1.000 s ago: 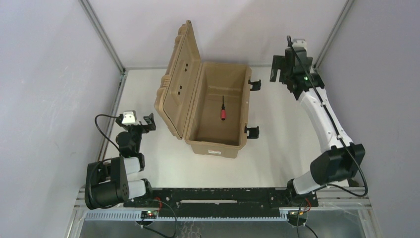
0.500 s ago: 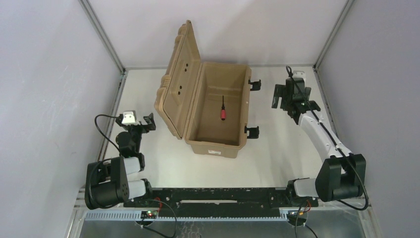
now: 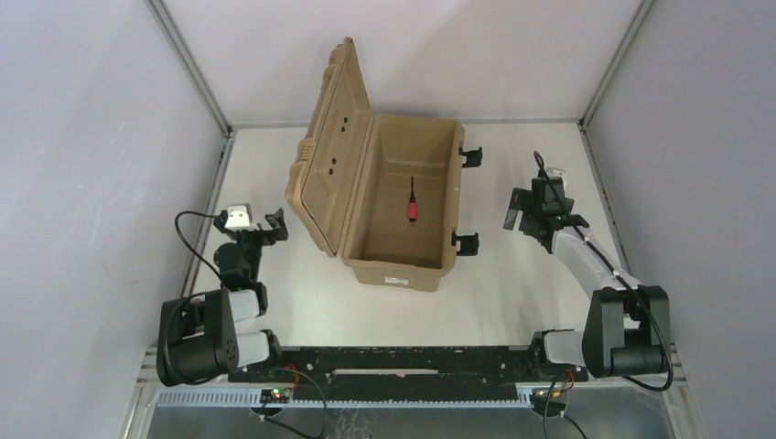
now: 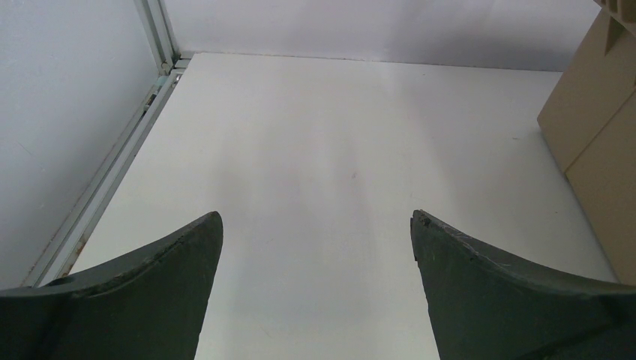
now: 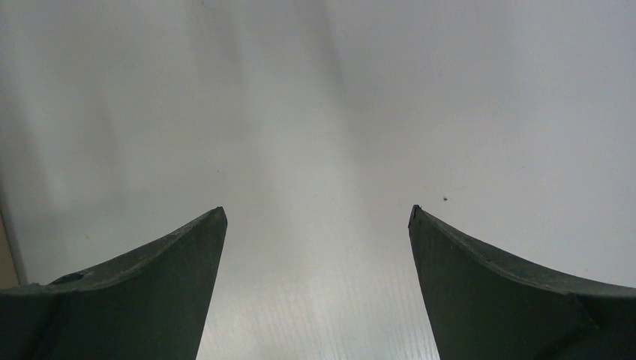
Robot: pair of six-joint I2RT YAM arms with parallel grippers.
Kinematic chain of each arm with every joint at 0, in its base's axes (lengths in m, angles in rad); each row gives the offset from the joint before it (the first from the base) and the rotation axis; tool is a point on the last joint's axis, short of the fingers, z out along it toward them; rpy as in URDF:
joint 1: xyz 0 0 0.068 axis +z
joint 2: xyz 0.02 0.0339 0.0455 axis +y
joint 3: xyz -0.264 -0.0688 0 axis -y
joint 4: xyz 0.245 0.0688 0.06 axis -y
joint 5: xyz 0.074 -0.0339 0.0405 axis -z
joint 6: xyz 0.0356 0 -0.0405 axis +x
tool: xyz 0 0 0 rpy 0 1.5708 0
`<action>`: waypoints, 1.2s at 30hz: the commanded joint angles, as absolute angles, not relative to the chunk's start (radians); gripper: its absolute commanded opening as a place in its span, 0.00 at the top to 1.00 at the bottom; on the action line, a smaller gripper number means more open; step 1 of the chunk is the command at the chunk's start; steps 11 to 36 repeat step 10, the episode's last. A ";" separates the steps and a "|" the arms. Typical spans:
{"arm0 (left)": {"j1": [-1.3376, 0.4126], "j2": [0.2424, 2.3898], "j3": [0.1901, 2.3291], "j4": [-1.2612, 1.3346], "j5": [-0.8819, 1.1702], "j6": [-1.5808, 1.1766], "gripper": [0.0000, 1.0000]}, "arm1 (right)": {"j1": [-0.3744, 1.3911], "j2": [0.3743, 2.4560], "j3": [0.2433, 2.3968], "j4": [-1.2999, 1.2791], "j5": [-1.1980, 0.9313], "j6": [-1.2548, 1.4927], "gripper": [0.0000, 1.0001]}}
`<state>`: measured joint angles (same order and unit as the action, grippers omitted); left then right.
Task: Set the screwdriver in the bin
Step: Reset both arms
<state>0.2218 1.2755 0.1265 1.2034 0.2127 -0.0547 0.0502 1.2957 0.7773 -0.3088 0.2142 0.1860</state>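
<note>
Top view: the tan hard-plastic bin (image 3: 400, 271) stands open between the arms, its ribbed lid upright. The screwdriver (image 3: 413, 203), slim, with a red handle and black shaft, lies on the bin's floor, left of the right gripper (image 3: 513, 212) and right of the left gripper (image 3: 276, 225). Bare white table (image 3: 512, 293) surrounds both.

Left wrist: the left gripper (image 4: 315, 217) gapes wide and empty, with smooth table ahead, the bin's wall to its right and a metal rail (image 4: 112, 172) to its left.

Right wrist: the right gripper (image 5: 315, 210) is spread wide, holding nothing, above open table.

No text can be read. A small white label (image 3: 396, 280) is seen on the bin (image 3: 423, 274), on its near wall just below the frame's centre, with print too small to make out.
</note>
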 commanded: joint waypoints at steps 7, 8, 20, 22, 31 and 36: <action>0.216 1.277 0.110 1.252 0.206 -0.064 0.00 | 0.028 1.278 0.750 -0.231 0.181 0.222 0.00; 0.216 1.276 0.111 1.252 0.206 -0.064 0.00 | 0.026 1.281 0.750 -0.230 0.178 0.223 0.00; 0.217 1.277 0.110 1.253 0.206 -0.064 0.00 | 0.022 1.283 0.750 -0.229 0.172 0.228 0.00; 0.217 1.277 0.110 1.253 0.206 -0.064 0.00 | 0.022 1.283 0.750 -0.229 0.172 0.228 0.00; 0.217 1.277 0.110 1.253 0.206 -0.064 0.00 | 0.022 1.283 0.750 -0.229 0.172 0.228 0.00; 0.217 1.277 0.110 1.253 0.206 -0.064 0.00 | 0.022 1.283 0.750 -0.229 0.172 0.228 0.00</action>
